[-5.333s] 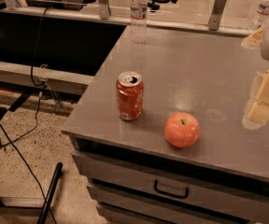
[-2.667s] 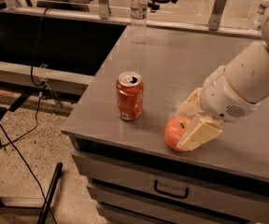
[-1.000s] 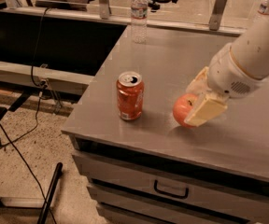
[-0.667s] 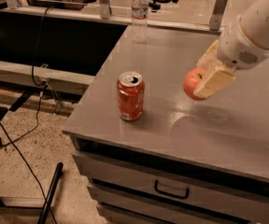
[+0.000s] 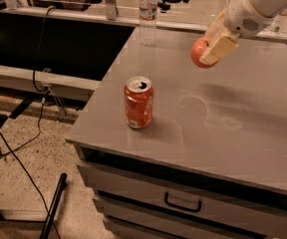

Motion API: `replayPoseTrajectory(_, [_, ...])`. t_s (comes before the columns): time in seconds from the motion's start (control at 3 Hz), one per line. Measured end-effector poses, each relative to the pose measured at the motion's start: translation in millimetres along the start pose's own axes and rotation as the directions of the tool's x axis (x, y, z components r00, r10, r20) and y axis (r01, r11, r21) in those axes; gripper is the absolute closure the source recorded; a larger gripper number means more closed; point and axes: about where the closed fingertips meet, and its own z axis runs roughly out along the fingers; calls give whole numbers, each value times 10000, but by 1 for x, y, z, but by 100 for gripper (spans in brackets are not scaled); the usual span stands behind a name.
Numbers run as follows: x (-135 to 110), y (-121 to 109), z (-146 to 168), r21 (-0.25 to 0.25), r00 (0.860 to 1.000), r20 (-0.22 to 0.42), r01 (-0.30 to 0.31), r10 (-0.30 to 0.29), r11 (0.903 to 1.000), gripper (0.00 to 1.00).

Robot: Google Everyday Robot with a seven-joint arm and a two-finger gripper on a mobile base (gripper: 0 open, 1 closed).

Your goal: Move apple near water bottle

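Carrying the round red-orange apple (image 5: 198, 54) clamped in its fingers, the cream two-finger gripper (image 5: 209, 48) has risen clear of the grey metal tabletop (image 5: 243, 128) toward the clear ribbed water bottle (image 5: 147, 15); placement beside it remains outstanding.

One apple (image 5: 198, 55) in one hand (image 5: 209, 48) above table (image 5: 243, 133); two bottles (image 5: 148, 14), one can (image 5: 138, 102).

White arm (image 5: 263, 1), cream fingers (image 5: 219, 49), gripper (image 5: 207, 47) upper right
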Motion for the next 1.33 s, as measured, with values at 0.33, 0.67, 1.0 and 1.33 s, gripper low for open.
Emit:
replayPoseTrajectory(0.33, [4,-43,19,1201,9943,861,-728,626,9901,100])
replayPoseTrajectory(0.67, [12,-69,41,2026,9741,1871,-1645,1267,9654,100])
replayPoseTrajectory(1.0, [4,-94,38,2902,9623,2447,-1898,1190,9379,100])
replayPoseTrajectory(1.33, [4,-94,38,2899,9621,2452,-1899,1190,9380,100])
